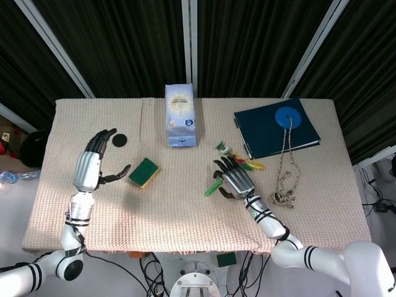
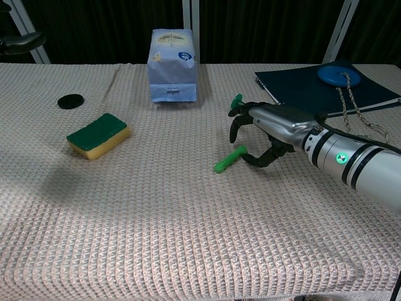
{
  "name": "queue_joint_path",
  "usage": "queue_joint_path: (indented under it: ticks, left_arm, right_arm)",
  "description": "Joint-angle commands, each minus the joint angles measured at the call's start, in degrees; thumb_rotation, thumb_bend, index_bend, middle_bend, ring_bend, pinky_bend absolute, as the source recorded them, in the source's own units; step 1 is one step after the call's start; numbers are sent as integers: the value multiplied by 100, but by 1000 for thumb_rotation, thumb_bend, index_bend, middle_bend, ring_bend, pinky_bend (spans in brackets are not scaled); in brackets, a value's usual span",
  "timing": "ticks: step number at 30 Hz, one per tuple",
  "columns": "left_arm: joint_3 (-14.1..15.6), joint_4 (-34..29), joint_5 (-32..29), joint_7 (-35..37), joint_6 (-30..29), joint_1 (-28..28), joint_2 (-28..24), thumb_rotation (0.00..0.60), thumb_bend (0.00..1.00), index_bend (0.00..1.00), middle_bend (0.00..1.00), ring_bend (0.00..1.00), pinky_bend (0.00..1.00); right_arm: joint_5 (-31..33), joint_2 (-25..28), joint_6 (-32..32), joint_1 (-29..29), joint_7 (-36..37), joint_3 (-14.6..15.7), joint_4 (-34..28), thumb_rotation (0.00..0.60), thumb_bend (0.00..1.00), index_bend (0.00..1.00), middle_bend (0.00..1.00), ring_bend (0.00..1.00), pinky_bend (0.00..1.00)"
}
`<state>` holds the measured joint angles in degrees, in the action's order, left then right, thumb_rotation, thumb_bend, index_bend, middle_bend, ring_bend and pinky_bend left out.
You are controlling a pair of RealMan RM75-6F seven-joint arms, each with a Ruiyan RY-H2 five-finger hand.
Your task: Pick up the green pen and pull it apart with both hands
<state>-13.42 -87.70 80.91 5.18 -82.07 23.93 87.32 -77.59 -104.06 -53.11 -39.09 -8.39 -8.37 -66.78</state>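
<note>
The green pen (image 1: 213,187) (image 2: 230,158), short and bright green, lies slantwise on the beige woven cloth near the table's middle. My right hand (image 1: 232,179) (image 2: 263,135) hovers just right of it, fingers spread and arched downward, holding nothing. Its thumb curls in close to the pen's right end; whether they touch cannot be told. My left hand (image 1: 93,164) stays raised over the table's left side, fingers apart and empty, left of the sponge. In the chest view only two dark fingertips (image 2: 22,42) of it show at the top left.
A green-and-yellow sponge (image 1: 143,172) (image 2: 98,135) and a black disc (image 1: 119,140) lie at the left. A blue-white carton (image 1: 180,115) stands at the back centre. Small coloured items (image 1: 244,163) sit behind my right hand. A dark notebook (image 1: 266,133) with a blue disc and cord is at the right.
</note>
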Motion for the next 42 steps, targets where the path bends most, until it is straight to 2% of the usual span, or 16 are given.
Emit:
queue_joint_path:
  ticks: [1,16,34,42]
  left_arm:
    - [3,1,-4,6,1,-5,0,434,194,94,141,93,156]
    - [-3,-12,-54,-23,44,-9,-3,483,198,95,141,93,156]
    - [9,13,-74,-18,77,-16,13,484,201,99,141,93,157]
    - [27,42,-63,32,87,-30,1,483,202,99,141,92,156]
  right_arm:
    - [11,-13,24,-15,-24,19,51,600,433,396,69,0,0]
    - [-37,-148,11,-96,107,43,259,600,438,427,79,0,0]
    - [2,-200,17,-97,96,77,364,600,437,482,87,0,0]
    - [1,-229,-13,-97,99,73,401,600,444,538,98,0,0]
